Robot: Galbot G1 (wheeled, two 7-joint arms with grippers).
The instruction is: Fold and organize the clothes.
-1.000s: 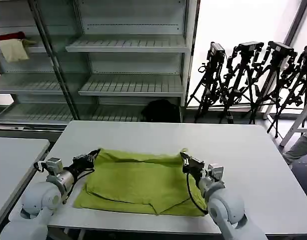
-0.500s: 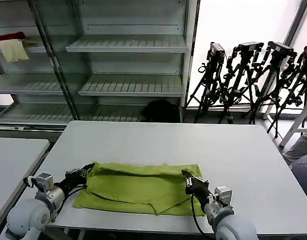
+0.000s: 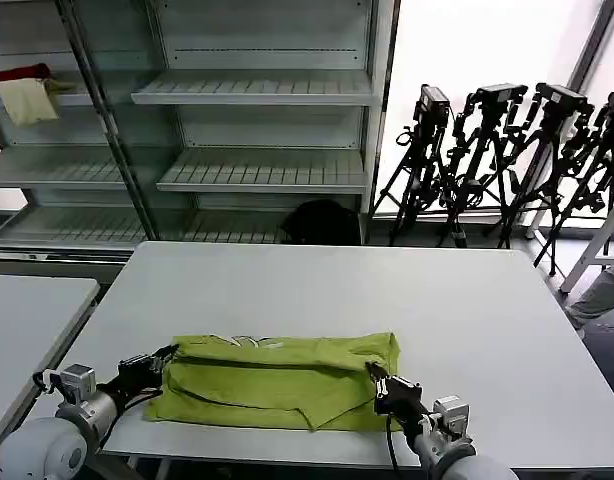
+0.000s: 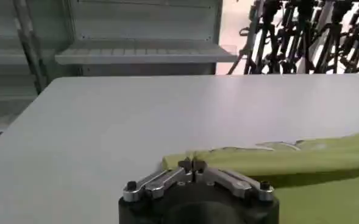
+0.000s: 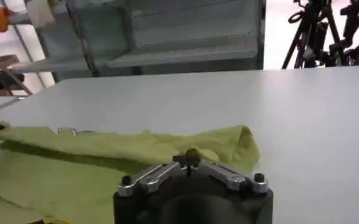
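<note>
Lime-green T-shirt [image 3: 277, 380] folded nearer than before, both grippers' [image 3: 159, 356] [image 3: 375, 374] jaws closed, pinching its edge.

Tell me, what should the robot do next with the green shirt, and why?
Probably pull the pinched edge a bit closer and lay it down. Both claws, left claw and right claw, are shut on the green T-shirt, and its far edge is folded over towards the near hem but not lined up yet.

The lime-green T-shirt [image 3: 277, 380] is lying on the white tabletop [image 3: 317, 280], near its front edge. Its back part is lying folded over the front part, making a wide, flat strip with a wrinkly top
</note>
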